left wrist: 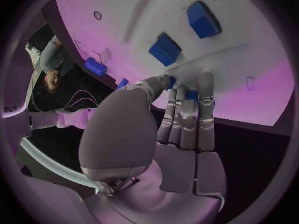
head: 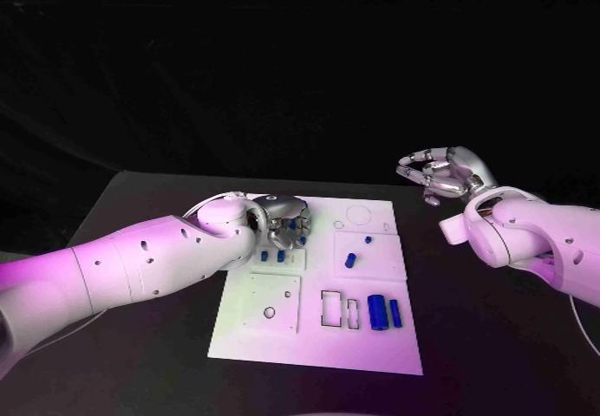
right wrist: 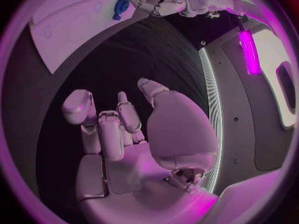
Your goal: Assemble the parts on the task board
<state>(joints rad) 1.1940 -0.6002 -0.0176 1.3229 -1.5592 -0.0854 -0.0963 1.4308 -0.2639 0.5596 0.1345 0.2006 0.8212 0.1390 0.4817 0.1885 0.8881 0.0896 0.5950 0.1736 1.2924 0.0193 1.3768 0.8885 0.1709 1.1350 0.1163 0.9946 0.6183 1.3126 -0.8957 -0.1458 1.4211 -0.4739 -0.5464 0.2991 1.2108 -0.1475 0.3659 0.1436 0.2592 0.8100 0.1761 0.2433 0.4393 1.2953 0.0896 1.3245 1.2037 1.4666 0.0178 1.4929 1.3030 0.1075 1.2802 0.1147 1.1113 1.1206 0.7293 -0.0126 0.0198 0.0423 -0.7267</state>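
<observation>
The task board (head: 269,334) is white and lies on a black table (head: 500,347). The small parts (head: 376,311) on it are bright blue. Both arms are white. The left hand (head: 280,212) and the right hand (head: 440,175) are shiny silver.

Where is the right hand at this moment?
In the head view the right hand is raised off the task board, beyond its far right corner over the black table, fingers curled and holding nothing.
</observation>
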